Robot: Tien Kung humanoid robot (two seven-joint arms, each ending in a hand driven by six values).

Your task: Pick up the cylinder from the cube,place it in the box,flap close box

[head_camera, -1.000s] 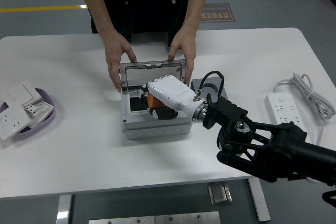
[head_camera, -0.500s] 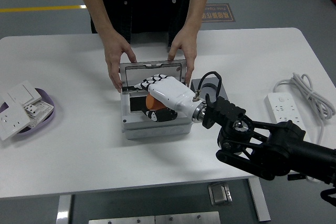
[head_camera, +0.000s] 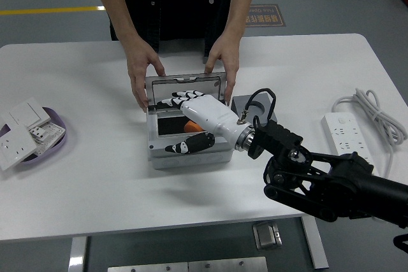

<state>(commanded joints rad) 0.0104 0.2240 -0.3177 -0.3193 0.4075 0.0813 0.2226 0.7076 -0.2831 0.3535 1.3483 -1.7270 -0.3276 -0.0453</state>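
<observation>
The right hand hangs over the open grey box, which sits at the middle of the white table. Its white palm shell lies above the box's right half. The fingers are spread and extend toward the upright lid. The thumb points along the near wall of the box. The hand holds nothing.

The orange cylinder lies inside the box, in the dark recess, just beneath the palm. Only a small part of it shows between the palm and the thumb; whether the hand touches it cannot be told.

The black right arm enters from the lower right corner and crosses the table's near right area. A dark grey cube stands just beside the right wall of the box, partly hidden by the wrist cable.

A person stands at the far side of the table. The person's 2 hands grip the lid, 1 at each upper corner, keeping it upright.

A purple dish with white switch plates rests at the left edge of the table. A white power strip with a coiled cord lies at the right edge.
</observation>
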